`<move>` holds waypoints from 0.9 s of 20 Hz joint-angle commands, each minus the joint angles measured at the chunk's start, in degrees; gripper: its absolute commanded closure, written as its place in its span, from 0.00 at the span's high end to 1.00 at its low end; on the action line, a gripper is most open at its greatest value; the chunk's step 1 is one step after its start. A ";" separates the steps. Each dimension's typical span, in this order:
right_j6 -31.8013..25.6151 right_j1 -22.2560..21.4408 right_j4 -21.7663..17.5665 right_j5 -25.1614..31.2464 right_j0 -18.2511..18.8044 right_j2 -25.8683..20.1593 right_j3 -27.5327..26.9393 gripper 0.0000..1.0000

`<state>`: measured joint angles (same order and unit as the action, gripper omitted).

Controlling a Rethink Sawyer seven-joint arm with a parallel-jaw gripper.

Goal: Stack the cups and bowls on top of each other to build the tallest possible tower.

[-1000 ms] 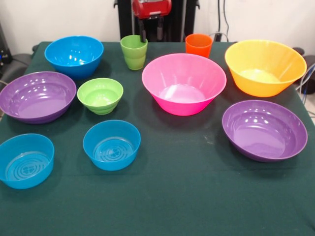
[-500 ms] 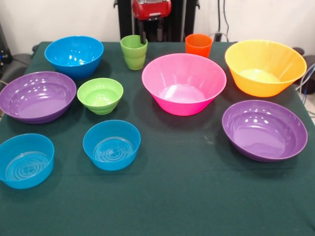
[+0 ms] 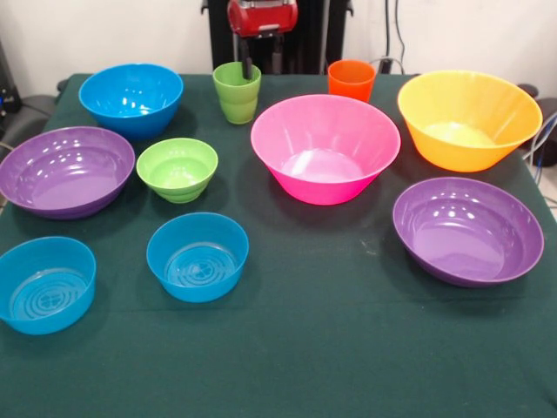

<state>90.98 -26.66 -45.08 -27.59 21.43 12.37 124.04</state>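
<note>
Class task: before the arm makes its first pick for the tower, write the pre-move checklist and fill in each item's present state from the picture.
1. Both cups upright and apart: green cup and orange cup stand alone. Ok.
2. Bowls separate, none nested yet: pink bowl, yellow-orange bowl and the rest sit singly on the table. Ok.
3. Gripper empty: nothing seen held. Ok.
4. Gripper open: fingers apart. Ok.
5. Gripper above a target: one finger over the green cup's mouth, the other to its right; exact alignment, cannot tell.
</note>
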 commanded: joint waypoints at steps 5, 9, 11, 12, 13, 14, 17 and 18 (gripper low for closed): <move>5.65 2.45 2.35 -1.22 -2.26 -0.88 -9.27 1.00; 5.94 3.09 2.82 -1.85 -2.80 -0.46 -9.59 1.00; 6.75 3.42 2.93 -1.14 -2.56 -1.04 -9.45 1.00; 6.90 3.65 3.26 -1.45 -2.81 -0.97 -9.30 1.00; 7.04 3.77 3.47 -1.64 -3.00 -1.00 -9.18 1.00; 7.33 3.69 3.64 -1.37 -3.08 -1.24 -9.00 1.00; 7.71 3.97 4.67 -1.48 -3.74 -1.25 -8.59 0.00; 7.74 3.95 4.79 -1.38 -3.83 -1.24 -8.53 0.00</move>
<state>90.98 -25.67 -44.03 -27.59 19.73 15.05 121.67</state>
